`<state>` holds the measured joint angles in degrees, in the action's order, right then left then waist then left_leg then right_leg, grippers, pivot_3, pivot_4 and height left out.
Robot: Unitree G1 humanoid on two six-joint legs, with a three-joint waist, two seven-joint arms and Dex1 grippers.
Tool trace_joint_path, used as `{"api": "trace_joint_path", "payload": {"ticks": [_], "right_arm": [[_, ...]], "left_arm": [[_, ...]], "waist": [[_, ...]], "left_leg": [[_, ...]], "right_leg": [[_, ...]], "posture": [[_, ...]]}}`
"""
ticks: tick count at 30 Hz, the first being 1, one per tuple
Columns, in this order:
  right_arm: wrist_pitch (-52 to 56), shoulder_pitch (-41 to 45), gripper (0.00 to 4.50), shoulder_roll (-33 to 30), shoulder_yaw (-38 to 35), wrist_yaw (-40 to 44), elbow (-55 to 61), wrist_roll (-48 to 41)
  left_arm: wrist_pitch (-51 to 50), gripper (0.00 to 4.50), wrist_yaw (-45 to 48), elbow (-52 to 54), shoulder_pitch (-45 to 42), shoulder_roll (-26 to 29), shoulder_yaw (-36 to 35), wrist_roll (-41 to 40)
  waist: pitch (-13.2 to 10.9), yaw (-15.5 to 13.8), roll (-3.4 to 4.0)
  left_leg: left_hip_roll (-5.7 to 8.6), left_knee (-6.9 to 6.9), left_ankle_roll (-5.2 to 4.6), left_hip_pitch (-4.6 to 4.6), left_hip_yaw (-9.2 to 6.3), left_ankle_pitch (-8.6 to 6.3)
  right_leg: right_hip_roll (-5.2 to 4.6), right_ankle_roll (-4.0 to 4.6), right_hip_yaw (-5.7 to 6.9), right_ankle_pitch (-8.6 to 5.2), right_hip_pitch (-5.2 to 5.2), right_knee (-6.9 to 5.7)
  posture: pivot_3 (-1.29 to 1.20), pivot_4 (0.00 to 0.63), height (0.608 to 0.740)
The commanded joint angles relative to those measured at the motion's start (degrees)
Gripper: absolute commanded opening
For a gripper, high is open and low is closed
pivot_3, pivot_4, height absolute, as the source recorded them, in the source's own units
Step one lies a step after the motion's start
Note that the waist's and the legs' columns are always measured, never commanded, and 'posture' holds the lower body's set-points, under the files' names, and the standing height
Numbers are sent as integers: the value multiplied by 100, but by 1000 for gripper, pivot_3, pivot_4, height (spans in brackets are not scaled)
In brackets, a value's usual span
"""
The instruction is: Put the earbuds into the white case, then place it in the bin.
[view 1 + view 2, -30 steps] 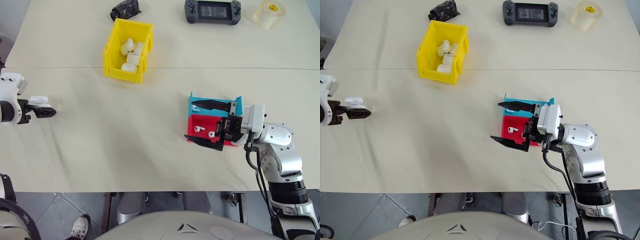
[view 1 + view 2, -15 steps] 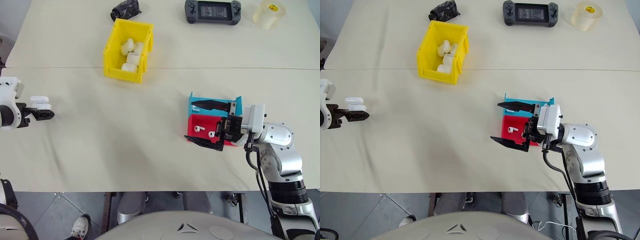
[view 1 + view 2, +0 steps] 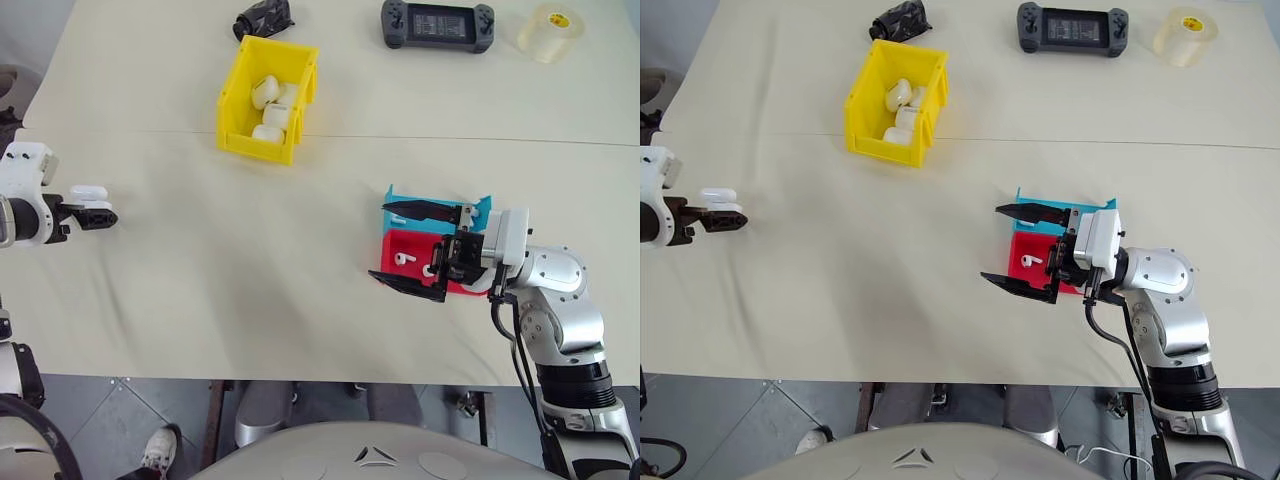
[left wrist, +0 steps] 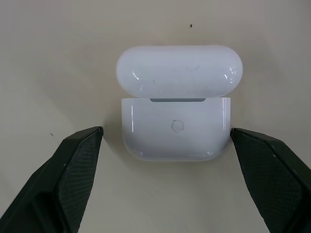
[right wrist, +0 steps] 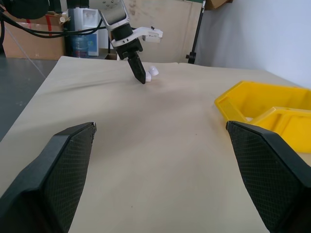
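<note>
The white case (image 4: pixel 176 125) lies on the table at the far left with its lid flipped open. My left gripper (image 3: pixel 95 206) is open around it, one black finger on each side and a gap only to the left one. The case (image 3: pixel 88 192) shows white just above the fingers. Two earbuds lie in the red tray (image 3: pixel 392 243). My right gripper (image 3: pixel 411 248) hangs open over that tray, holding nothing. The yellow bin (image 3: pixel 231 98) stands at the back left with several white cases inside.
A blue tray (image 3: pixel 481 207) adjoins the red one on its far side. Along the far edge sit a black bundle (image 3: pixel 264 17), a handheld game console (image 3: pixel 437 22) and a translucent tape roll (image 3: pixel 556 27). A seam crosses the table behind the trays.
The whole picture has shifted slightly, so the camera moved. Both grippers, the case and the trays keep their places.
</note>
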<state>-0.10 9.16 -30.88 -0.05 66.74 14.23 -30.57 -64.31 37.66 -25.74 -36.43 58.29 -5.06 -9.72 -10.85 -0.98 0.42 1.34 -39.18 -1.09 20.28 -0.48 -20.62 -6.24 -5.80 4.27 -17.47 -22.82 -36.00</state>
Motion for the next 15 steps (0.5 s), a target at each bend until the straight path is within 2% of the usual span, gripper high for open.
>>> {"api": "trace_joint_path", "payload": {"ticks": [1, 4, 7, 8, 11, 13, 15], "right_arm": [[-78, -28, 4500, 9, 0, -25, 189, -18], [-88, -21, 4500, 23, 18, -19, 173, -10], [-92, -1, 4500, 24, 22, -7, 145, -4], [-91, 4, 4500, 22, 21, -4, 139, -4], [-85, -5, 4500, 1, 12, 12, 131, -2], [-73, -36, 4500, -37, -6, 34, 128, -2], [-63, -62, 4500, -72, -30, 43, 126, 1]], "left_arm": [[40, 4477, -60, -123, 35, -32, 68, 100], [62, 3843, -58, -106, 76, -8, 18, 83], [112, 2925, -44, -60, 157, 9, -105, 26], [141, 2756, -45, -44, 184, 5, -155, 6], [503, 2756, 37, 135, 420, -55, -504, -157], [825, 2756, 213, 499, 726, -202, -1013, -491], [1545, 2756, 633, 1011, 1191, -372, -1429, -814]], "waist": [[0, -3, 0], [0, 0, 0], [0, 6, 1], [1, 16, 1], [1, 39, 1], [0, 51, 1], [0, 73, 1]], "left_leg": [[0, 0, 0, 0, 0, 0], [0, 0, 0, 0, 0, 0], [-2, 0, 1, 0, 0, 0], [-2, 0, 1, 0, 1, 1], [-6, 0, 3, 0, 0, 2], [-6, 0, 3, 0, -1, 2], [-7, 0, 3, 2, -4, 2]], "right_leg": [[0, 0, 0, 0, 0, 0], [0, 0, 0, 0, 0, 0], [2, 0, 0, 0, 0, 0], [2, 0, 0, 0, 0, 0], [4, 0, 1, 0, 0, 1], [3, 0, 1, 0, 0, 2], [2, 0, 2, 0, 0, 4]], "posture": [[0, 150, 740], [0, 150, 740], [0, 150, 740], [0, 150, 740], [0, 150, 740], [0, 150, 740], [0, 150, 740]]}}
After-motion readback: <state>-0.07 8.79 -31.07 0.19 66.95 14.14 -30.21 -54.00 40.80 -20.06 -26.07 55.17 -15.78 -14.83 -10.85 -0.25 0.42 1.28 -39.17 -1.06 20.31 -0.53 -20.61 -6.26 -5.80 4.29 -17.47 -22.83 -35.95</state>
